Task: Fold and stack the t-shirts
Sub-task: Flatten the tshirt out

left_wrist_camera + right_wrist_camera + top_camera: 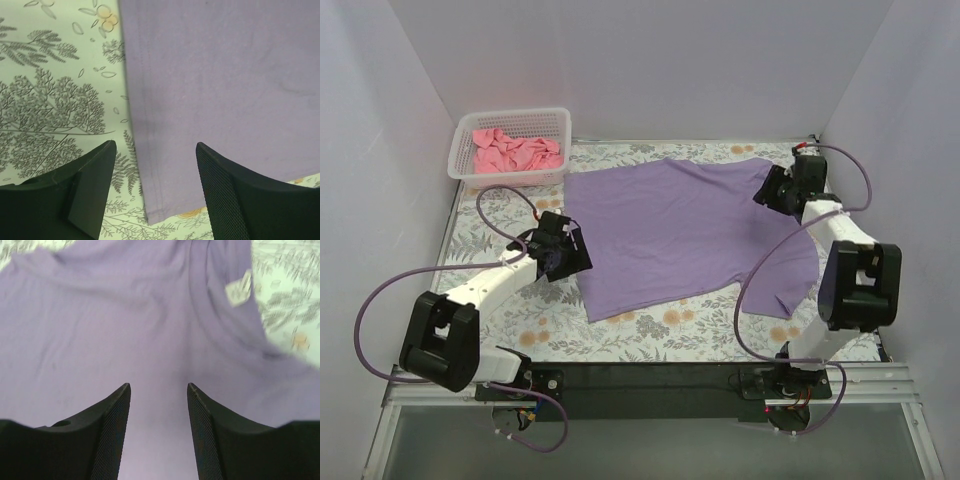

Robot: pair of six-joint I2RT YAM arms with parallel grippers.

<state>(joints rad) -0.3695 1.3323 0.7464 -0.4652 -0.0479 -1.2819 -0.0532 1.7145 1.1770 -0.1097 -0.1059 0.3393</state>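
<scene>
- Floral-patterned tablecloth (650, 335) covers the worktop.
- Lavender-purple cloth t-shirt (680, 230) lies spread flat across the middle and right of the worktop, lightly wrinkled near its far right end.
- White plastic mesh basket (510, 113) stands at the far left corner.
- Salmon-pink t-shirt (515, 152) lies crumpled inside the basket.
- Left gripper (155, 147) hangs over the lavender shirt's left stitched edge, jaws wide apart, holding nothing.
- Right gripper (159, 387) hangs above the shirt's right part, jaws apart, nothing between them.
</scene>
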